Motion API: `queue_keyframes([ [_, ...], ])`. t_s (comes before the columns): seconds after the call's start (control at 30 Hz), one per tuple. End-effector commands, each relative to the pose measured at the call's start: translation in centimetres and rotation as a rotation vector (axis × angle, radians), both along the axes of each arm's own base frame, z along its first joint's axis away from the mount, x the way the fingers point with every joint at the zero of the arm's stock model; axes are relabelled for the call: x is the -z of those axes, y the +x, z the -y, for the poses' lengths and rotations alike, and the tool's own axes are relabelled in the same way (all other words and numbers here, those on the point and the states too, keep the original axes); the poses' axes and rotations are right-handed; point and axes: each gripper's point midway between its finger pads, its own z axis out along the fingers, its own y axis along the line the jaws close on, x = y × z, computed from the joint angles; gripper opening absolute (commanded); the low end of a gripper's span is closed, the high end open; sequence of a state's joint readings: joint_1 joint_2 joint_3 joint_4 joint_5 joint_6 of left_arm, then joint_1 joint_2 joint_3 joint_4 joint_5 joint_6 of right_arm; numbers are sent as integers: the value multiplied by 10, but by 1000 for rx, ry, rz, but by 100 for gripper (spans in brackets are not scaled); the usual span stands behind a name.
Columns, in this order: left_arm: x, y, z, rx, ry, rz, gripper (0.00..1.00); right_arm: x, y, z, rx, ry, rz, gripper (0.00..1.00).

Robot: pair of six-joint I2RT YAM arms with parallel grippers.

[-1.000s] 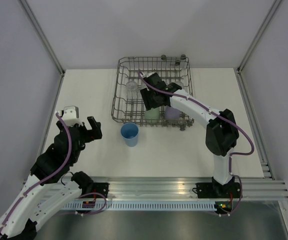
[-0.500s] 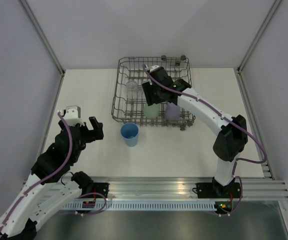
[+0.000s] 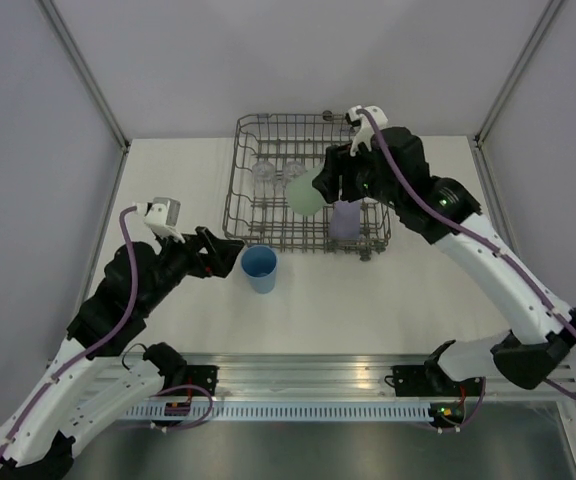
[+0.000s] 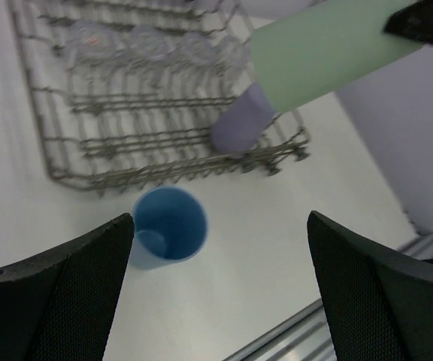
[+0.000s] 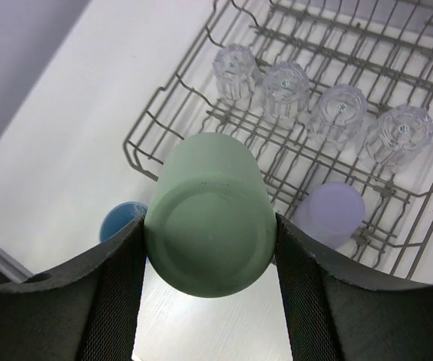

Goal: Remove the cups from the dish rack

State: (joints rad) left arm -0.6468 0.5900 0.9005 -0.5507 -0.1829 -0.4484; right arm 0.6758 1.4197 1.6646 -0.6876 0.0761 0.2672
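My right gripper (image 3: 320, 186) (image 5: 209, 227) is shut on the green cup (image 3: 305, 192) (image 5: 210, 214), which hangs bottom towards the wrist camera above the front of the dish rack (image 3: 236, 195) (image 5: 137, 150). In the rack a lilac cup (image 3: 346, 218) (image 5: 328, 213) stands upside down at the front right. Several clear glasses (image 5: 286, 90) (image 3: 265, 172) stand in a row behind it. A blue cup (image 3: 260, 268) (image 4: 168, 226) stands upright on the table in front of the rack. My left gripper (image 3: 228, 254) (image 4: 220, 220) is open and empty, just left of the blue cup.
The white table (image 3: 368, 300) is closed in by grey walls at the left, right and back. An aluminium rail (image 3: 318, 375) runs along its near edge between the arm bases. The rack fills the back middle of the table.
My right arm has lifted the green cup up out of the rack. My left gripper has moved right, close to the blue cup.
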Motion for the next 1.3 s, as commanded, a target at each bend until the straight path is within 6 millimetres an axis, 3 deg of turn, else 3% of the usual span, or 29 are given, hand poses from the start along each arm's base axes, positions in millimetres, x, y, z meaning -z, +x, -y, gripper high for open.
queue_keyframes([
  [0.0,-79,-26,59,321,-307,160,100,-48,-26,6,-41,173,112,24],
  [0.03,-86,-30,67,363,-373,152,100,-54,-31,9,-44,198,126,15],
  [0.07,-82,-33,76,409,-405,141,100,-63,-40,16,-43,235,167,12],
  [0.1,-104,-42,87,505,-471,208,100,-67,-48,15,-70,261,179,10],
  [0.17,-108,-48,99,579,-559,181,100,-79,-65,22,-104,319,233,4],
  [0.33,-130,-57,117,722,-731,172,100,-100,-94,37,-134,421,322,1],
  [0.47,-133,-56,126,772,-792,145,100,-123,-125,49,-188,519,384,0],
  [0.6,-136,-64,134,854,-840,134,100,-129,-146,45,-264,602,369,1],
  [0.9,-150,-81,137,996,-930,190,89,-128,-161,43,-321,656,358,1],
  [1.0,-152,-84,137,1007,-932,197,80,-131,-168,39,-363,686,353,0],
  [1.07,-152,-86,137,1017,-931,197,63,-129,-166,40,-350,684,354,1],
  [1.1,-151,-87,137,1018,-931,195,47,-127,-164,40,-340,679,353,0],
  [1.2,-149,-87,138,1018,-926,187,28,-127,-163,41,-336,675,360,0],
  [1.27,-149,-88,138,1022,-924,187,25,-127,-164,40,-344,683,355,0],
])
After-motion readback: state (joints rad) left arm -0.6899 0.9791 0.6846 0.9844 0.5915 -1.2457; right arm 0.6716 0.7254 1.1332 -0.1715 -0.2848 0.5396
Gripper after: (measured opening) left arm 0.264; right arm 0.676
